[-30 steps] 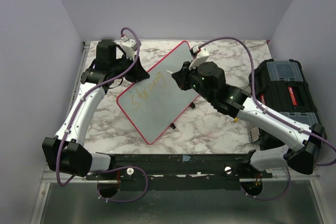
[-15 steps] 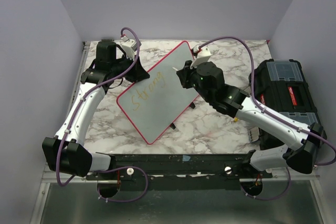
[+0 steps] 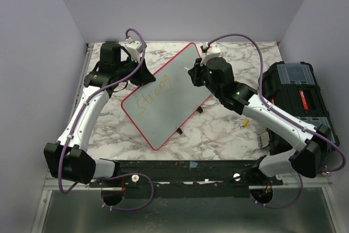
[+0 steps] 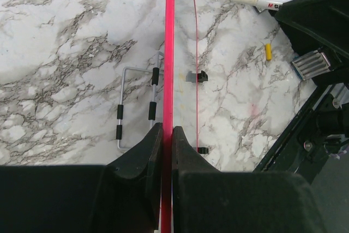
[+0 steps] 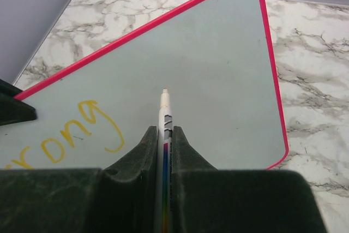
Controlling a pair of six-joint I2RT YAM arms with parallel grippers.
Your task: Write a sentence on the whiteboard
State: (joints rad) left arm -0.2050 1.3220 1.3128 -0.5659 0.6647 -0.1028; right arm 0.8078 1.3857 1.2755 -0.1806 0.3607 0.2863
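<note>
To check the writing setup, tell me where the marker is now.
Right wrist view: the marker is clamped in the right gripper, its tip aimed at the bare whiteboard just right of the yellow writing.

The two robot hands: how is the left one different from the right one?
The left gripper pinches the red rim of the whiteboard; the right gripper pinches a marker. The left gripper sits at the whiteboard's edge near the yellow writing; the right gripper hangs over the bare part past the writing, marker tip pointing at it. Both are black, two-fingered and shut on something thin.
</note>
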